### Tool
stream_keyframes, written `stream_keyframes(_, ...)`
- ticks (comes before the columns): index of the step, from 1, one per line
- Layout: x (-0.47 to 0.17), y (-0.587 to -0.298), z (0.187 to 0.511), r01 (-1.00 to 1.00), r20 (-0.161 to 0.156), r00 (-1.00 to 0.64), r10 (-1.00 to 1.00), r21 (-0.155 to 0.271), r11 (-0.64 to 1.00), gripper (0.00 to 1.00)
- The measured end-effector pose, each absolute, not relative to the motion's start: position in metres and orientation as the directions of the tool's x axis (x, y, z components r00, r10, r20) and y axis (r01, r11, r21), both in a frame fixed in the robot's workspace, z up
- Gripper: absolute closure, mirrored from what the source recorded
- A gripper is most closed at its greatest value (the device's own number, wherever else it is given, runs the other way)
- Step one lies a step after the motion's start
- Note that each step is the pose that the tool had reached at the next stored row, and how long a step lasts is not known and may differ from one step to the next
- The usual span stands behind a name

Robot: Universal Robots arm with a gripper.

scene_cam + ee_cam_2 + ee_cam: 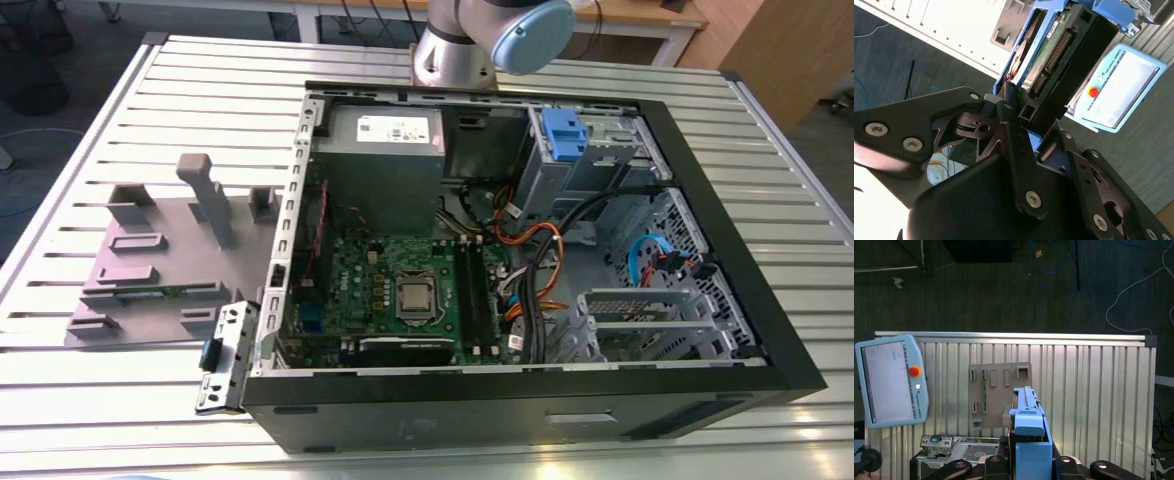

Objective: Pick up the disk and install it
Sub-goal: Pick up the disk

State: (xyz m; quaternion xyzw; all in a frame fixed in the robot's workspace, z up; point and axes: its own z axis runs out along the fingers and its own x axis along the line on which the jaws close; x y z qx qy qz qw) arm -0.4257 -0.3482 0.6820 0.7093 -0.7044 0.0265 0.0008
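Note:
In the second wrist view my gripper [1026,135] is shut on the disk [1054,60]. Its black fingers [1009,130] clamp the end of the blue carrier frame. The green circuit-board side and one silver edge of the disk show there. In the first wrist view the disk [1029,425] appears edge-on as a blue frame between the finger bases, held high above the slatted table [1094,390]. In the exterior view the arm's lower joint [494,40] stands behind the open computer case [707,240].
A grey holder fixture [174,250] lies on the table at the exterior view's left of the case; it also appears below the disk [999,385]. A blue-fronted drive bay [563,135] sits at the case's far corner, beside cables and the motherboard [400,290]. A teach pendant [889,382] rests at the table edge.

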Motion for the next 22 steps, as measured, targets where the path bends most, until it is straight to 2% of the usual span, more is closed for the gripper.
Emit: stream_keyframes(22,-0.426,-0.348,0.693,-0.999,0.039,0.006,-0.999,-0.036,-0.008,0.64)
